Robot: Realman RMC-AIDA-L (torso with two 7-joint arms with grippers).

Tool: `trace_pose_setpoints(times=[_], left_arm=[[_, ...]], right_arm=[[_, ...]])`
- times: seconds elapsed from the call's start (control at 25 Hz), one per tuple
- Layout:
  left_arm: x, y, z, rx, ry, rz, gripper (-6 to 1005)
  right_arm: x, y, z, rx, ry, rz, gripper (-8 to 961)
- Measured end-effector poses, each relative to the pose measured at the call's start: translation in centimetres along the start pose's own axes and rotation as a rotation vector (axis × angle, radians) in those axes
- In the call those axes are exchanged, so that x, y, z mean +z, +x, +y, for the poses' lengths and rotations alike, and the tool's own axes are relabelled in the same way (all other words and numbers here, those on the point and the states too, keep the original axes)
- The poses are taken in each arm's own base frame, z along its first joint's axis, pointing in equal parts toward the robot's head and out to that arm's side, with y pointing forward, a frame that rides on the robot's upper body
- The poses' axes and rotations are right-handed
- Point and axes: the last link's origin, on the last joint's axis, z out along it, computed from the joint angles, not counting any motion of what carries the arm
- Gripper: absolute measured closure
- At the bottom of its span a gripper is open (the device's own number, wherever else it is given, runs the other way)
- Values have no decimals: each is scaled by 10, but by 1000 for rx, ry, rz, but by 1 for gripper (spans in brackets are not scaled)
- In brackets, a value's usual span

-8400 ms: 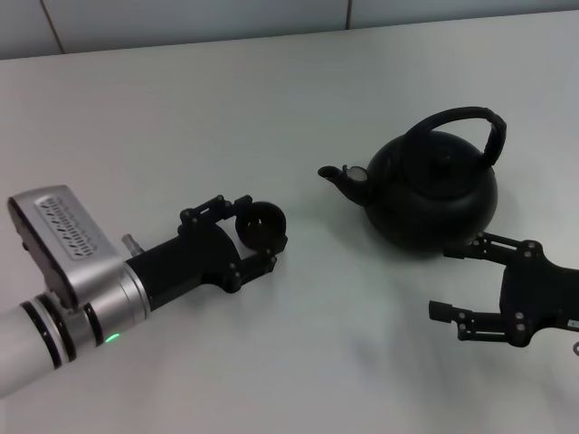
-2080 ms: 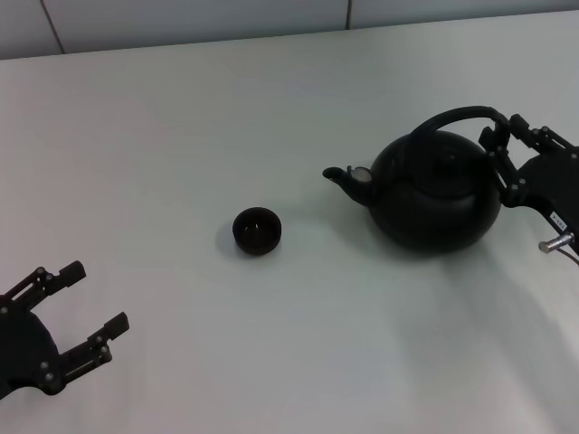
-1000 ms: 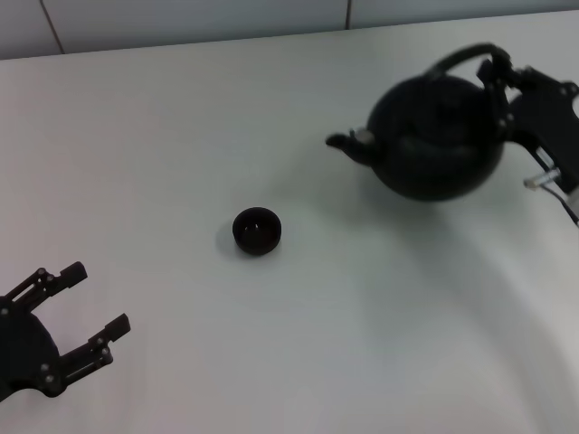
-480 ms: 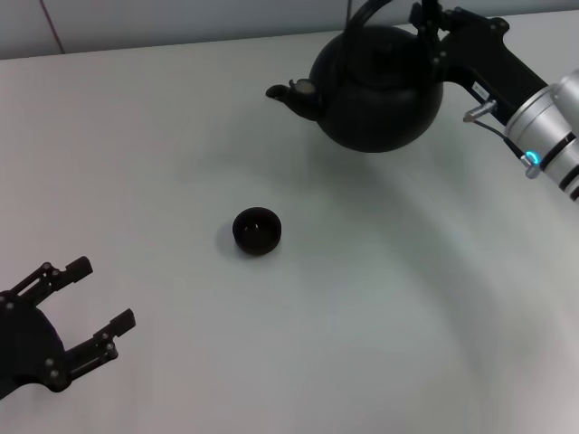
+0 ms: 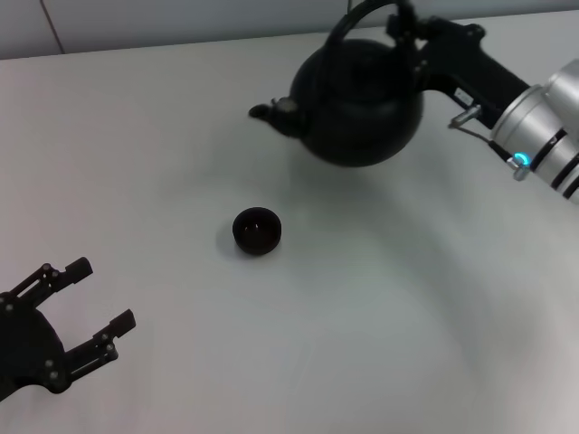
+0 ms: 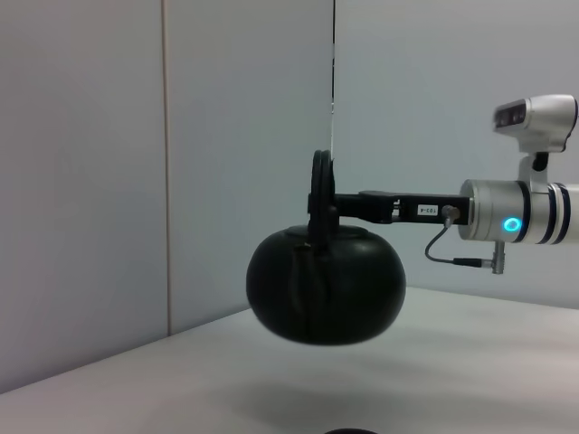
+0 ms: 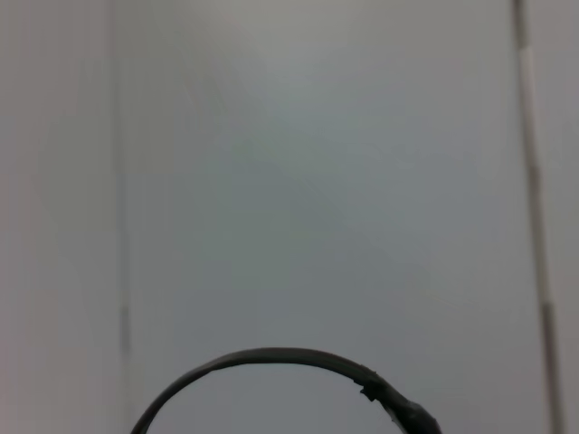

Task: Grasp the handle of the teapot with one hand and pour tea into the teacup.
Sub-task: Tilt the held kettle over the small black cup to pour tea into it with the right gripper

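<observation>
Pale grey wall panels rise behind the white bench point(image 5: 362, 307). Beyond and to the right of the teacup point(image 5: 257, 230), the teapot point(image 5: 357, 99) hangs clear of the bench, its spout pointing leftward. The right tool point(image 5: 409, 29) is clamped on the handle point(image 5: 359, 14) where the hoop thickens; a small white label on that arm carries writing too small to read. On the near left side of the teacup, well apart from it, the left tool point(image 5: 98, 305) rests low with its fingers spread wide. The teacup sits upright on the bench.
</observation>
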Motion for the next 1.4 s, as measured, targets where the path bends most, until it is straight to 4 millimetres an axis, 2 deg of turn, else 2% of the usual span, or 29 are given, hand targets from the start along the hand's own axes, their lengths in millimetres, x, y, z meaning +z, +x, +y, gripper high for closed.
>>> trace_pose_setpoints(times=[0.28,0.56,0.92,1.4], left_arm=[[-1,0,1,2,-1,4,189],[-1,0,1,1,2,6,189],[-1,0,2,-6,7,16,189],[0,2,1,-1,3,23,189]], right_arm=[[12,-1,14,34,-134,58,862],[9,-1,9,16,-145,78,862],[4,-2,3,-115,-204,123,863],[8,-11,1,-345,-235,77,863]])
